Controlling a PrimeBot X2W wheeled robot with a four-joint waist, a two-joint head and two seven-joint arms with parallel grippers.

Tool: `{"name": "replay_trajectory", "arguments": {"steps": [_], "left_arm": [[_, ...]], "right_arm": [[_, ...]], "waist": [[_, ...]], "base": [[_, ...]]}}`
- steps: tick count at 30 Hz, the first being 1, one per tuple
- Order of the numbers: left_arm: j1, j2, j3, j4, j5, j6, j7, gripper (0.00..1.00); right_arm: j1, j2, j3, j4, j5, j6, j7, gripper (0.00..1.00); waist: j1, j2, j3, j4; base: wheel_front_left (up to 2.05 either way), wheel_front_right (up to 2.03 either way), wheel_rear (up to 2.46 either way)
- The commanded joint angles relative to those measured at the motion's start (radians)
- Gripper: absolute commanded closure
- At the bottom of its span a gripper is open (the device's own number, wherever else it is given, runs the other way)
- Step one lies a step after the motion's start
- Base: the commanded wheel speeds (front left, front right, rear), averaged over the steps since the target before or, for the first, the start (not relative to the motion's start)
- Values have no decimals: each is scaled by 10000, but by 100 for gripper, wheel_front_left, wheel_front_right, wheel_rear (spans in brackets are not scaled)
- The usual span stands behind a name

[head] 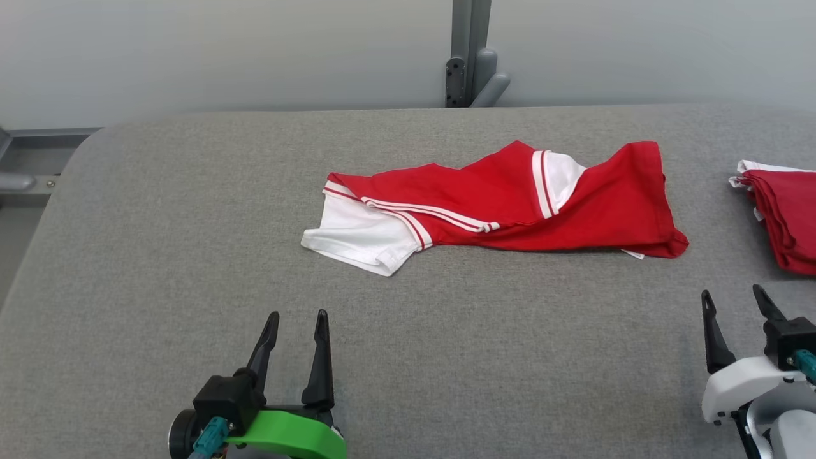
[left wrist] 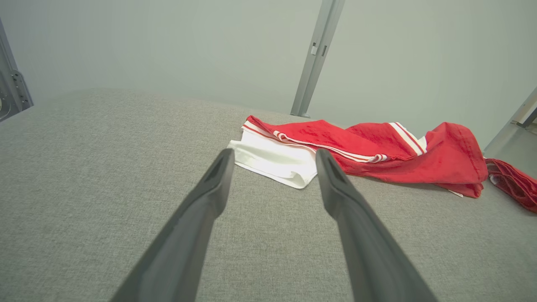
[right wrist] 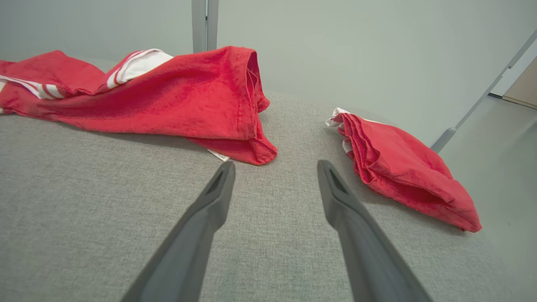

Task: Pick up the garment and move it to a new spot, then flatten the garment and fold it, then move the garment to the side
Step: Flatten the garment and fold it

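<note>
Grey fabric tabletop, plain pale wall behind it, and a grey metal post at 12 o'clock whose top gets cut off by the frame.

The shirt is lying on the tabletop a bit past the middle, roughly 1 o'clock from the head view's centre. It's red with white stripes, crumpled and doubled over on itself. Whatever's under the top layer is hidden, and I honestly can't tell where the neck is. A white sleeve sticks out at its 8 o'clock end. A tiny white label peeks from under the hem at the 4 o'clock corner, way too small to read.

Over at 3 o'clock there's a second red pile, well apart from the shirt. The head view chops it off at the edge, but the right wrist view shows it whole: folded, with a scrap of white at the far end.

The left claw sits at 7 o'clock, fingers spread and empty, pointing at the sleeve but well short of it. The right claw is at 4 o'clock, also spread and empty, aimed at the gap between shirt and pile. Its wrist runs out of frame at the corner. Neither claw touches the tabletop; both hang clear above it.
</note>
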Motion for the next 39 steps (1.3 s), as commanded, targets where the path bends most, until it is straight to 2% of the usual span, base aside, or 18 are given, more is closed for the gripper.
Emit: {"name": "replay_trajectory", "arguments": {"steps": [1, 8, 14, 24, 33, 35, 36, 39], "left_arm": [[74, 24, -25, -12, 1, -39, -25, 0], [-194, 24, -296, 77, -32, -173, -25, 0], [-385, 24, -326, 96, -52, -210, -25, 0], [-781, 24, -294, 83, 4, -317, -26, 0], [-982, 22, -211, 159, 28, -358, -26, 0], [-1012, 22, -201, 177, 36, -344, -26, 0], [-1017, 22, -190, 182, 27, -326, -26, 0], [-1012, 22, -195, 195, -20, -273, -26, 0]], "right_arm": [[-279, -144, -33, 191, -165, -5, -28, 0], [-1411, -613, 121, 1764, -281, -5, -27, 0], [-2372, -1128, 645, 2979, -501, -6, -27, 0], [-3418, -1397, 860, 3949, -1157, -6, -28, 0], [-3825, -1284, 1094, 3951, -1352, -6, -27, 0], [-3852, -1271, 1172, 3976, -1300, -6, -27, 70], [-3849, -1246, 1226, 3994, -1265, -6, -27, 100], [-3756, -1272, 1260, 4044, -1017, -8, -27, 100]], "waist": [[0, -1, 181, 291], [0, -1, 565, 771], [0, -1, 911, 899], [0, -1, 1427, 997], [0, -1, 1714, 981], [0, -1, 1721, 943], [0, -1, 1711, 918], [0, -1, 1658, 836]], "base": [[0, 0, 0], [0, 0, 0], [0, 0, 0], [0, 0, 0], [0, 0, 0], [0, 0, 0], [0, 0, 0], [0, 0, 0]]}}
